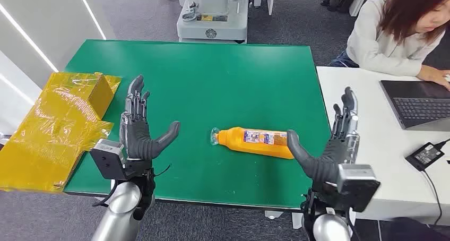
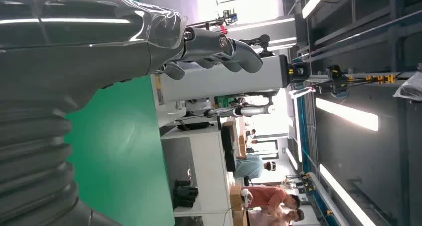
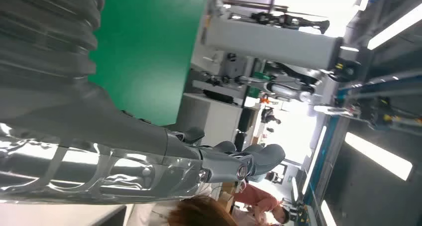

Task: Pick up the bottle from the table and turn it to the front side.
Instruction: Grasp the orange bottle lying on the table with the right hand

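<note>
Fingers of the left hand [image 1: 142, 129] are spread, nothing held. On the green table [image 1: 212, 76], the orange bottle [image 1: 254, 141] is laid flat, cap leftward. Its rigid, smooth, probably light body is best gripped mid-label. The right hand [image 1: 331, 145] is likewise spread and empty.

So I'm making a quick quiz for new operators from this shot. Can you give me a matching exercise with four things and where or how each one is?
Things:
1. bottle
2. left hand
3. laptop
4. yellow wrapped box

Descriptions:
A. open on the white desk, in front of a person
B. lying on its side on the green table
C. at the green table's left edge, on yellow film
D. held up, fingers spread, holding nothing

Pairs: 1-B, 2-D, 3-A, 4-C
</note>
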Tool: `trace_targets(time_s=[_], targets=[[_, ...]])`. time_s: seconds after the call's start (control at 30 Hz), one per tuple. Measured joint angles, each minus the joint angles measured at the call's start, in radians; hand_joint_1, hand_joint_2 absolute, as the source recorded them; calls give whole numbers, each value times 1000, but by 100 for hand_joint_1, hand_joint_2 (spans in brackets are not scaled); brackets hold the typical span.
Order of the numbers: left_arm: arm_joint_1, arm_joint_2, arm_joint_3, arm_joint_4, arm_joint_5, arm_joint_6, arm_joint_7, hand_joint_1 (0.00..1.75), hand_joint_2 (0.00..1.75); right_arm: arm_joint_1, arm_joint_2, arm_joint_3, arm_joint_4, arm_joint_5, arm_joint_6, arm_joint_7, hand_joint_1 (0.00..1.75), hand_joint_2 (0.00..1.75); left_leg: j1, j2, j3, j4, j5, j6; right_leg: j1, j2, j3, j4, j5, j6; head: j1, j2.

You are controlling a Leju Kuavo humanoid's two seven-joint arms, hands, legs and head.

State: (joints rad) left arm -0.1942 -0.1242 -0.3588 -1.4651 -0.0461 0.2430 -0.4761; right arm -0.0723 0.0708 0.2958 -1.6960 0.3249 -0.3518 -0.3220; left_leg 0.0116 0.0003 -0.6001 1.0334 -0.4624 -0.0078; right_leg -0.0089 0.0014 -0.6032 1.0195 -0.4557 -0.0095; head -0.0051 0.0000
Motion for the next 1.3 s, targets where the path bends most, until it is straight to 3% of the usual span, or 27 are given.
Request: trace_targets(time_s=[0.27,0.5,0.63,0.8,1.1,1.3], targets=[[5,-2,8,14,-11,-10,-13,0,175,-120,-38,-7,143,179,66,134,0,175,0,0,0,0,0,0,0,0,0,0,0,0,0,0],[-7,1,9,47,0,-51,-10,0,175,-380,-111,27,424,225,313,293,0,175,0,0,0,1,1,0,0,0,0,0,2,0,0,0],[-13,5,9,73,8,-60,-10,0,175,-512,-144,80,609,212,389,311,0,175,0,-1,0,1,1,0,0,0,0,0,2,0,0,0],[-15,9,8,91,12,-60,-10,0,175,-590,-162,131,741,218,462,341,0,175,0,-1,-1,1,1,0,0,0,0,0,2,0,0,0],[-20,27,7,109,66,-56,7,0,175,-796,-216,358,995,246,842,374,0,175,0,-2,-1,1,1,0,0,-1,-1,0,2,0,0,0],[-25,35,6,119,76,-57,10,0,175,-845,-249,444,1053,230,873,373,0,175,0,-1,-1,2,1,0,0,0,-1,0,2,0,0,0]])
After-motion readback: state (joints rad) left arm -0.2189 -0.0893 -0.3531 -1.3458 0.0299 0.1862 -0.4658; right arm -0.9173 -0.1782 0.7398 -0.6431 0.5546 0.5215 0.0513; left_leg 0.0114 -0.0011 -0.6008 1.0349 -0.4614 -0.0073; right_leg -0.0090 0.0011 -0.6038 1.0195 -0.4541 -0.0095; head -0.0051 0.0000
